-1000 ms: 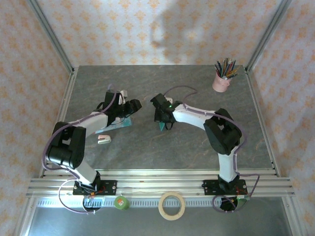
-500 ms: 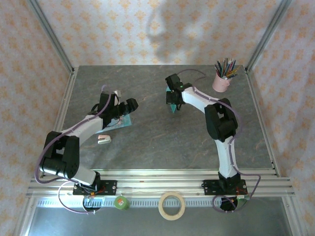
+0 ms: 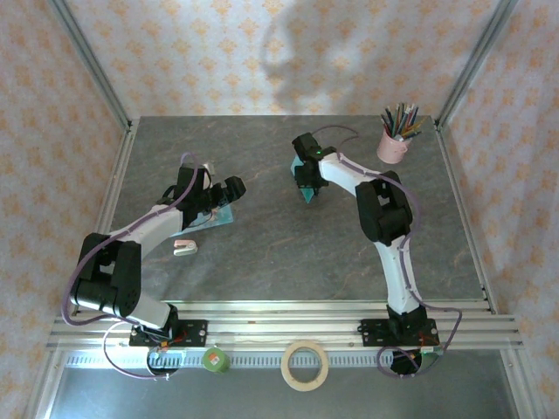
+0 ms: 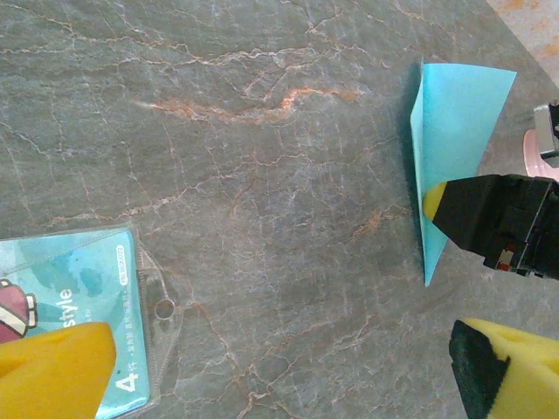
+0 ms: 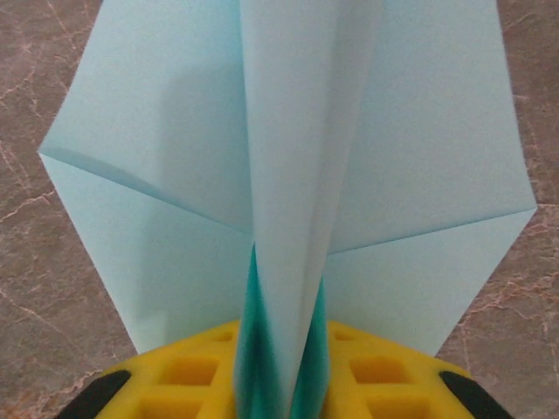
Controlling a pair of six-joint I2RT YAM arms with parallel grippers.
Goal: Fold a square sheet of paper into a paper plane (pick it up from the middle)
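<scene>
Releasing the paper plane (image 5: 288, 157)
Ease narrow right gripper (image 5: 279, 384), grip uncertain, straight up off it; keep wide-open left gripper (image 4: 279, 367) clear.

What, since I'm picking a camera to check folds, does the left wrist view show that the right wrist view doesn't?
Left wrist adds the printed card in a clear sleeve and the paper plane at full length. Right wrist adds its spread wings and creases close up, centre fold between yellow pads. Both share the plane, the right gripper and the marbled table.
</scene>
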